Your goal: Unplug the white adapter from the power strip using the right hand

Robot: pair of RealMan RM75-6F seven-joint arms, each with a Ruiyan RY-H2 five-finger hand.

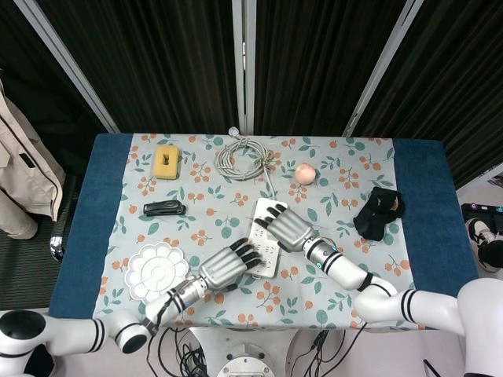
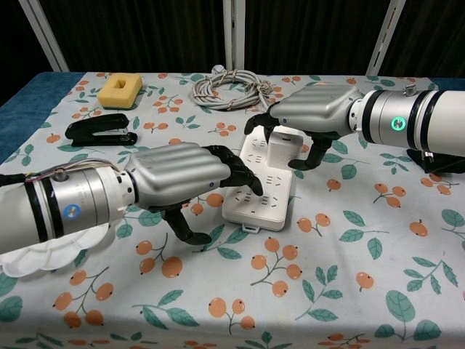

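Note:
The white power strip (image 2: pixel 263 201) lies mid-table on the flowered cloth, with the white adapter (image 2: pixel 284 150) plugged into its far end. My right hand (image 2: pixel 318 113) reaches down over the adapter and begins to close on it, dark fingers on its left side and the thumb on its right. My left hand (image 2: pixel 178 174) rests its fingertips on the near left part of the strip and holds nothing. From above, the right hand (image 1: pixel 287 228) hides the adapter, and the left hand (image 1: pixel 225 267) covers the left edge of the strip (image 1: pixel 269 265).
A coiled grey cable (image 2: pixel 229 87) runs from the strip's far end. A yellow sponge (image 2: pixel 120 89) and black stapler (image 2: pixel 102 129) lie at the left, a white flower-shaped dish (image 1: pixel 153 267) under my left forearm. A peach ball (image 1: pixel 305 173) and black object (image 1: pixel 379 212) sit to the right.

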